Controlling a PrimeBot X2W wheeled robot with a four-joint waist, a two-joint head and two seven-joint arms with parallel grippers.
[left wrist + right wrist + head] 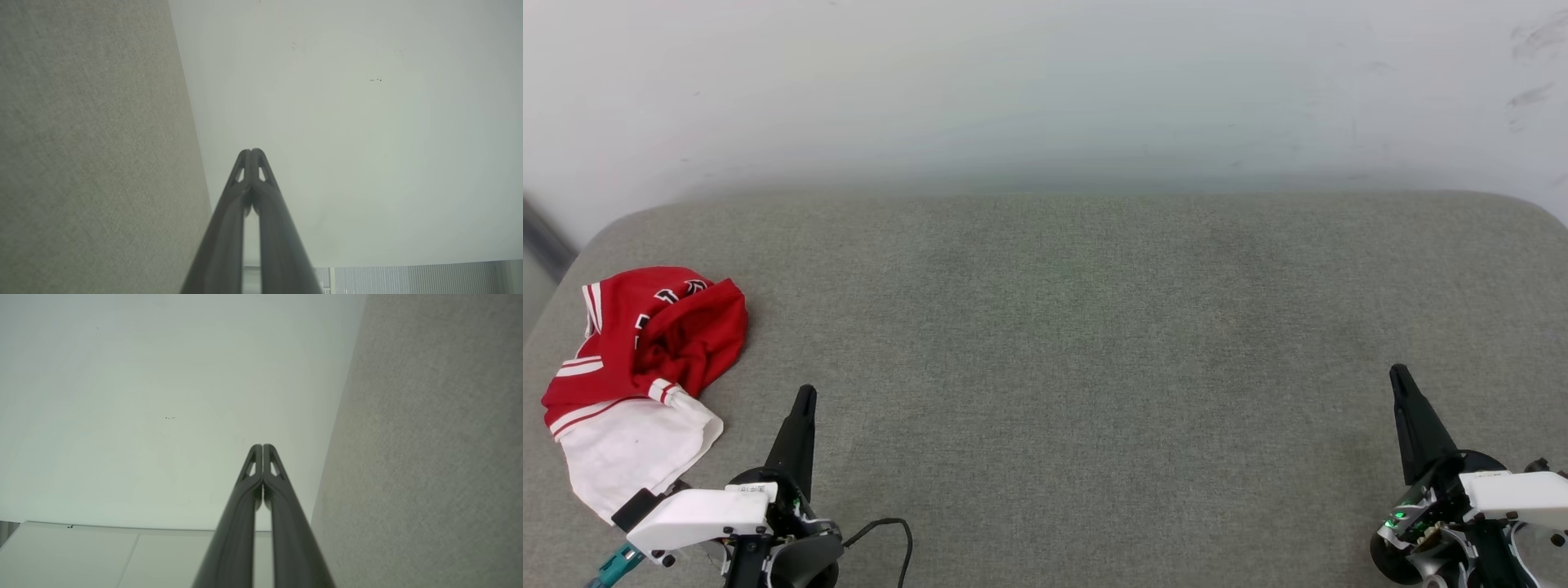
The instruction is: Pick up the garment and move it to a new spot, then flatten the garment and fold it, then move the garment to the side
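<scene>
The garment [645,359], soft, light and limp, lies crumpled at the grey desk's [1062,367] left edge near my left pincer [805,394], which like my right pincer [1398,372] is closed and empty, so I'd pinch a raised red fold, plain from my head while my wrists face pale wall [347,122].

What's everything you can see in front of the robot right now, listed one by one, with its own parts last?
Crumpled jersey-style T-shirt: one, red with white sleeves and striped trim, at the left end of the surface.
Woven fabric-covered surface: one, grey-green, spanning the head view.
Wall: one, white with a few scuffs, behind the surface.
Thin cable: one, black, looping by the left wrist.
Left gripper: one, dark fingers, shut, lower left, fingertips clear of the shirt.
Right gripper: one, dark fingers, shut, lower right.
</scene>
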